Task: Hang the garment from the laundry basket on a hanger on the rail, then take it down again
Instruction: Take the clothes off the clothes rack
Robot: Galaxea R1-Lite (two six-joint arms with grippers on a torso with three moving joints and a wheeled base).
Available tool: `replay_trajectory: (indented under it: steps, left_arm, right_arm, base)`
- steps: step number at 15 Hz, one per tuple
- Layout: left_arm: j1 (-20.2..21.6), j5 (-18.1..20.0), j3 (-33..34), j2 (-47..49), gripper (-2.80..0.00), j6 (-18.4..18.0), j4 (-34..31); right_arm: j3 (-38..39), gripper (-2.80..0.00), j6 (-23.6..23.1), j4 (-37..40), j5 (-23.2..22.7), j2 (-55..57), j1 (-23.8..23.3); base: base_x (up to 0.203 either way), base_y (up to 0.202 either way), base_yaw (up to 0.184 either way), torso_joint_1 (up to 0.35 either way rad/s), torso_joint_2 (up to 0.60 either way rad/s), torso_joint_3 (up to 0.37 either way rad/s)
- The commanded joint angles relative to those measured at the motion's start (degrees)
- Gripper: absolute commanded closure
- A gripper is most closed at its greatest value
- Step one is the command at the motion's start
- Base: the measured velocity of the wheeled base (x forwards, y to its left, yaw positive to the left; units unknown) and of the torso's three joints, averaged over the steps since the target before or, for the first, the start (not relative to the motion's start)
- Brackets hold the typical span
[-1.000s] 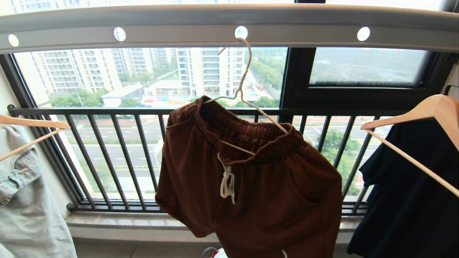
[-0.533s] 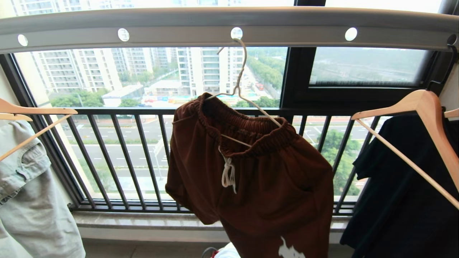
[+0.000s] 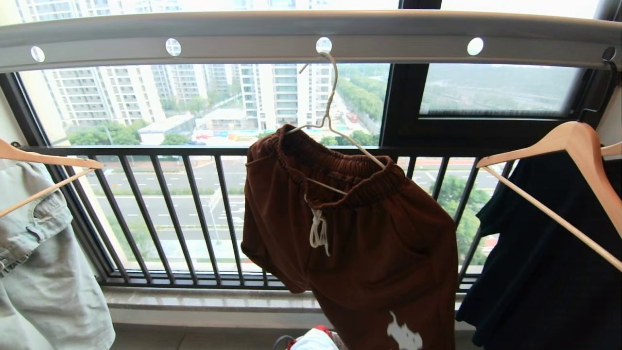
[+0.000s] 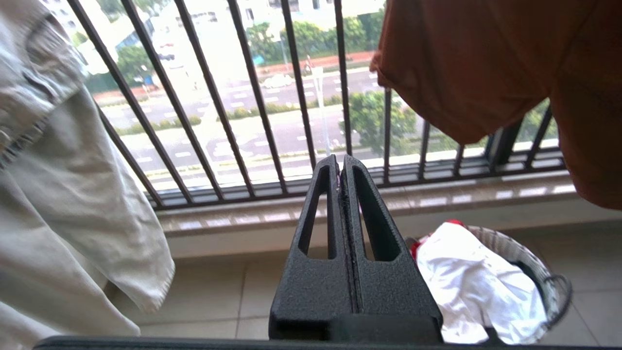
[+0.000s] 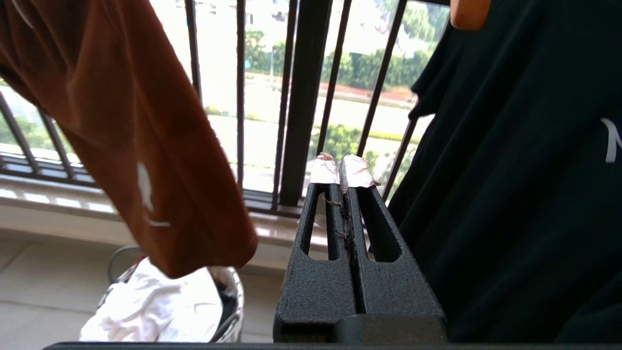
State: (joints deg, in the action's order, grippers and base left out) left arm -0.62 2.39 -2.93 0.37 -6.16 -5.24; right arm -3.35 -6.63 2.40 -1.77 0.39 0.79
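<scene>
The rust-brown garment (image 3: 359,243) hangs by its waistband on the thin cream-white hanger (image 3: 335,126), whose hook sits in a hole of the silver rail (image 3: 252,36). Its leg hems show in the left wrist view (image 4: 486,63) and the right wrist view (image 5: 146,146). The laundry basket (image 4: 539,272) stands on the floor beneath it, holding white cloth; it also shows in the right wrist view (image 5: 228,311). My left gripper (image 4: 339,163) is shut and empty, low and left of the garment. My right gripper (image 5: 340,167) is shut and empty, between garment and black shirt. Neither arm is in the head view.
Pale grey-green denim (image 3: 39,272) hangs on a wooden hanger (image 3: 43,160) at the left. A black T-shirt (image 3: 549,272) hangs on another wooden hanger (image 3: 573,146) at the right. The black balcony railing (image 3: 184,209) and stone sill (image 3: 204,301) stand behind.
The garment has shifted in the head view; more of the garment's lower part and its white print now shows. The garment stays on the hanger and rail.
</scene>
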Motion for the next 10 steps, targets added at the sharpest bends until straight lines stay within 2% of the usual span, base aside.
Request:
replay_trajectory:
  steps: [1,4,7,10]
  left_arm:
    - [0.01,-1.11,2.87,-0.37,0.00,-0.74,4.90]
    - [0.01,-1.25,2.93,-0.37,0.00,2.11,5.15]
    - [0.01,-1.33,2.93,-0.37,0.00,4.43,5.14]
    - [0.01,-1.60,2.93,-0.37,0.00,4.92,5.15]
  right_arm:
    - [3.28,0.00,0.21,-1.36,-0.08,-0.39,0.00]
    - [3.27,0.00,3.56,-1.69,0.36,-0.39,0.00]
    - [3.35,0.00,3.64,-2.14,0.45,-0.39,0.00]
    - [3.35,0.00,3.64,-2.14,0.45,-0.39,0.00]
  base:
    - [0.000,0.000,0.000,0.000,0.00,0.000]
    - [0.000,0.000,0.000,0.000,0.00,0.000]
    - [0.000,0.000,0.000,0.000,0.00,0.000]
    - [0.000,0.000,0.000,0.000,0.00,0.000]
